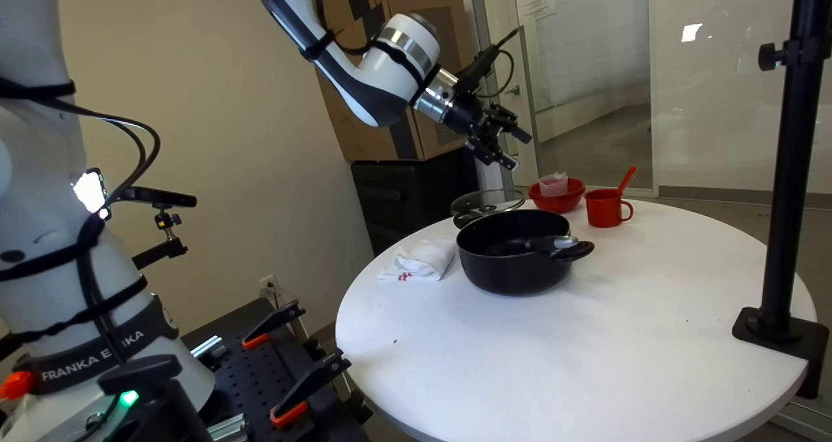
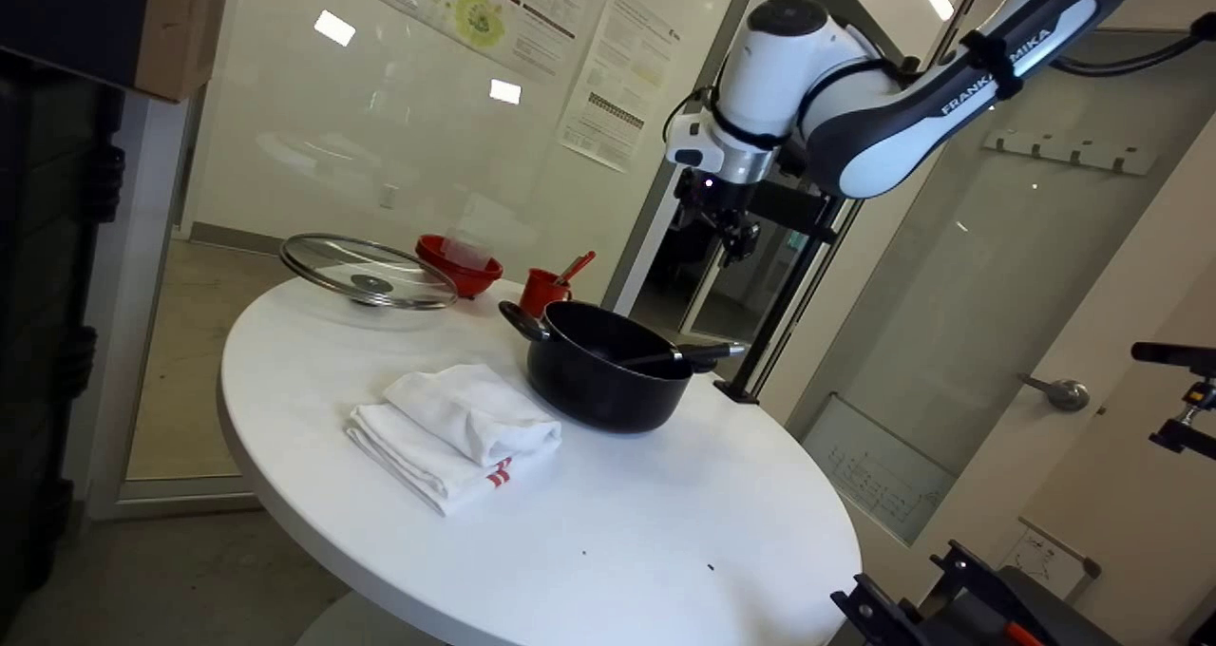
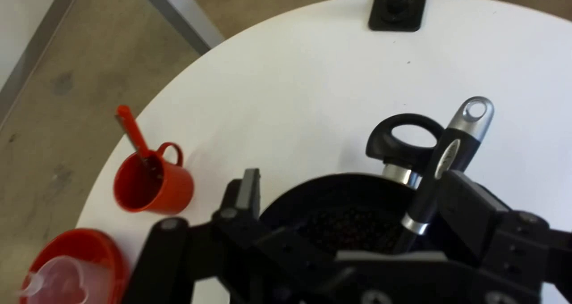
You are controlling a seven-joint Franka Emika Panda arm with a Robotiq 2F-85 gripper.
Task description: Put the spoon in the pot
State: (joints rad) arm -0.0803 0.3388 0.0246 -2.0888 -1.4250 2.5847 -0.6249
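Observation:
The black pot (image 1: 507, 274) stands on the white round table; it also shows in an exterior view (image 2: 598, 389) and in the wrist view (image 3: 330, 194). The black spoon (image 1: 551, 242) rests in the pot. Its handle leans out over the rim beside a pot handle, silvery tip outward, in both exterior views (image 2: 703, 352) and in the wrist view (image 3: 430, 192). Its bowl is hidden inside the pot. My gripper (image 1: 517, 149) is raised above the pot, apart from it, with nothing between its fingers. In the wrist view the gripper (image 3: 353, 185) has its fingers wide apart.
A glass lid (image 2: 351, 261) lies behind the pot. A red bowl (image 1: 558, 201) holding a clear cup and a red mug (image 1: 603, 209) with a red-handled utensil stand nearby. A folded white towel (image 2: 456, 437) lies beside the pot. A black post (image 1: 780, 169) is clamped at the table edge.

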